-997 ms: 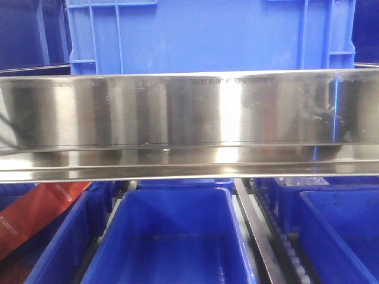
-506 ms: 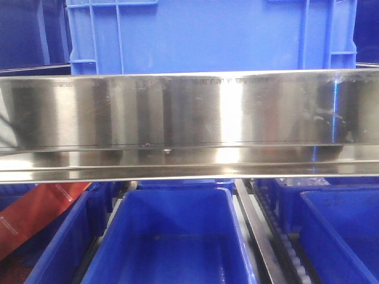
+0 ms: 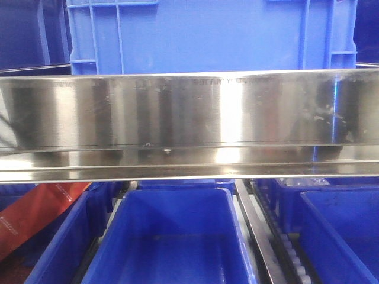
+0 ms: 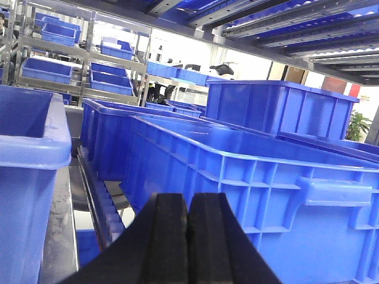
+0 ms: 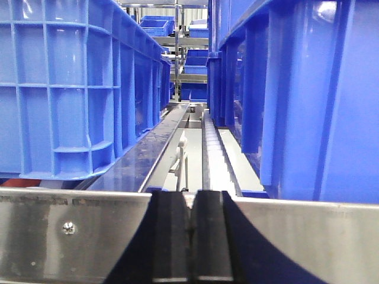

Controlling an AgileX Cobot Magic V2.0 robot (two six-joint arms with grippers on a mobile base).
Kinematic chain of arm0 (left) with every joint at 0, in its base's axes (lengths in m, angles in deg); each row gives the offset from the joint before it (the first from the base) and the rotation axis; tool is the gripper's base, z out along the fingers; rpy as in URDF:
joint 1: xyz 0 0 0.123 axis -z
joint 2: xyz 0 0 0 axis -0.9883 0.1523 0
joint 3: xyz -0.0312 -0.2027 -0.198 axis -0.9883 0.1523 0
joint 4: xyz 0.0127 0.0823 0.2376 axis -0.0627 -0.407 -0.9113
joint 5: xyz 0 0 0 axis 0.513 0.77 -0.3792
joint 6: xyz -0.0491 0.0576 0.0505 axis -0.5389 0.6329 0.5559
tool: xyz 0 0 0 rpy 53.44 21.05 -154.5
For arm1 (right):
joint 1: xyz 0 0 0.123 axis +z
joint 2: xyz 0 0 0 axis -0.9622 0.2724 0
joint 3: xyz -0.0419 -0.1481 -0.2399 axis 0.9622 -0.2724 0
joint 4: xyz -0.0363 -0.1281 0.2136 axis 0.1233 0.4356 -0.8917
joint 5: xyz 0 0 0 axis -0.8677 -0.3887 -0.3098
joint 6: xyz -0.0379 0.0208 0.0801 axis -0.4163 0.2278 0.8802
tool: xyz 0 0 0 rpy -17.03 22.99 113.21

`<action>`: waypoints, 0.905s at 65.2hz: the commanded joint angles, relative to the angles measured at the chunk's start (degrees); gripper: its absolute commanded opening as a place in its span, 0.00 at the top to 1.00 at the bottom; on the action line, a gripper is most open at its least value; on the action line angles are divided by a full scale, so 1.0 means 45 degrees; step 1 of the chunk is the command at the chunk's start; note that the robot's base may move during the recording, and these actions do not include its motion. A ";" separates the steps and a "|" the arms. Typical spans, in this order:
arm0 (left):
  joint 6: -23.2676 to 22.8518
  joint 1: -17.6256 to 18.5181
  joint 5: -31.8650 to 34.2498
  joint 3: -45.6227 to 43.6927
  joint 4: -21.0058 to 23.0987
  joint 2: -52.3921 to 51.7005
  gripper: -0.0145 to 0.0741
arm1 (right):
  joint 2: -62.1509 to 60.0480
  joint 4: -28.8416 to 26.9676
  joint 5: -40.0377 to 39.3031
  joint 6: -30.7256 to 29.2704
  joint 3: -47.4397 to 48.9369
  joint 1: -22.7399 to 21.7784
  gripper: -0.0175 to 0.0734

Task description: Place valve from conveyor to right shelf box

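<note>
Both grippers are pressed closed on nothing: the left gripper before a row of blue crates, the right gripper against a steel shelf rail. Beyond the rail, a roller track runs between blue bins. No valve shows in any view.

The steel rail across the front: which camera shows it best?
The front-facing view: the steel rail spans the whole picture, shiny and unobstructed. The right wrist view shows only a strip of it, partly behind the shut right claw. The left wrist view shows blue crates, not that rail.
</note>
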 commanded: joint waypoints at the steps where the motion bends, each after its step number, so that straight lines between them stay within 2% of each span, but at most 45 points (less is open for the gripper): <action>1: 0.0032 -0.0036 0.0201 0.0016 0.0003 -0.0078 0.96 | -0.0047 0.0132 -0.0314 0.0030 -0.0026 -0.0010 0.99; 59: 0.0032 -0.0064 0.0124 0.0074 0.0003 -0.0085 0.96 | -0.0047 0.0132 -0.0314 0.0030 -0.0026 -0.0010 0.99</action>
